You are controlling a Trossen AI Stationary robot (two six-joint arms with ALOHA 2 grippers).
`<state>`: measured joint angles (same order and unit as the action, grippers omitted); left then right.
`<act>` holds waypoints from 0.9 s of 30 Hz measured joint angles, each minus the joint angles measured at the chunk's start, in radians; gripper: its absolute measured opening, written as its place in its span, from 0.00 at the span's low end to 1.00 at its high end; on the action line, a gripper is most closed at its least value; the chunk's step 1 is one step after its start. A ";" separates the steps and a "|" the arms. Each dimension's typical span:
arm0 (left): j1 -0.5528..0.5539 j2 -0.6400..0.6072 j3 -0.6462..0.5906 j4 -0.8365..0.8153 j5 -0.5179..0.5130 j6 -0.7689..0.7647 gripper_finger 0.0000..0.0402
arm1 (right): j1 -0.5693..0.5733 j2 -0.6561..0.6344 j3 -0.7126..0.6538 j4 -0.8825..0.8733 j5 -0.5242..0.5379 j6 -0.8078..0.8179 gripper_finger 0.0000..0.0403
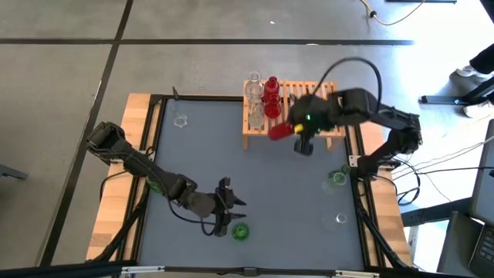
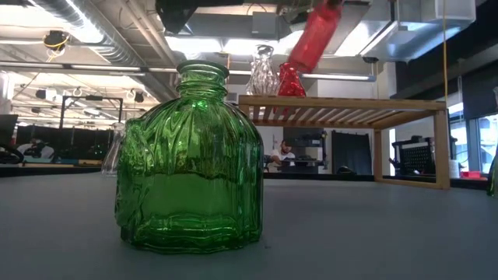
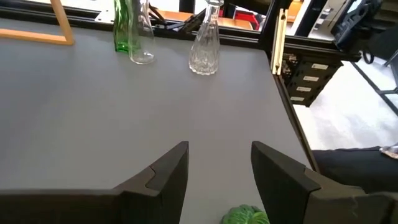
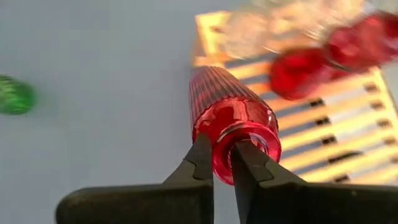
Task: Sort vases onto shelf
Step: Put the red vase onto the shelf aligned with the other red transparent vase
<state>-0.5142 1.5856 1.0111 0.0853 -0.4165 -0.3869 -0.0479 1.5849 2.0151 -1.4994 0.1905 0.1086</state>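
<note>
We are midway through a placement: our right gripper (image 4: 222, 163) carries a ribbed red vase (image 4: 229, 118) over the front edge of the shelf (image 1: 336, 136), and the step in hand, as we judge it, is setting that vase among those already standing there. The right jaws are pinched nearly shut on the rim of its neck, one finger inside the mouth and one outside, and the vase hangs tilted, its body swung away from the wrist toward the slats. In the high view it sits at about 1 o'clock from the surface's centre, at the shelf's near left corner.

Next, we think, the vase must be brought upright and lowered onto a free slat just beside the two red vases (image 1: 272, 99), without knocking them or the clear vases (image 1: 255, 104) at the shelf's left end. A tilted base could catch in a gap between slats.

The red vase is translucent glass, finely fluted along its length, with a thick rolled lip.

Our left gripper (image 1: 225, 202) waits at about 7 o'clock, its jaws partly apart and holding nothing, a squat green vase (image 1: 240, 230) just beside its fingertips. Another green vase (image 1: 339, 178) and a clear vase (image 1: 340, 219) stand near the surface's right edge, at 3 to 4 o'clock.
</note>
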 joint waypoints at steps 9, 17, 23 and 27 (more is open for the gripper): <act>-0.024 0.000 0.000 0.000 -0.041 -0.011 0.42 | -0.158 0.032 0.000 -0.017 -0.043 -0.060 0.03; -0.025 0.000 0.000 0.006 -0.052 -0.026 0.42 | -0.158 0.091 0.001 -0.003 -0.032 -0.101 0.03; -0.025 0.000 0.000 0.006 -0.052 -0.026 0.42 | -0.158 0.104 0.001 0.023 0.006 -0.117 0.04; -0.025 0.000 0.000 0.006 -0.052 -0.026 0.42 | -0.158 0.106 0.000 0.046 -0.005 -0.118 0.06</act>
<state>-0.5392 1.5856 1.0111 0.0910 -0.4683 -0.4127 -0.2062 1.6913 2.0155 -1.4532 0.1856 -0.0097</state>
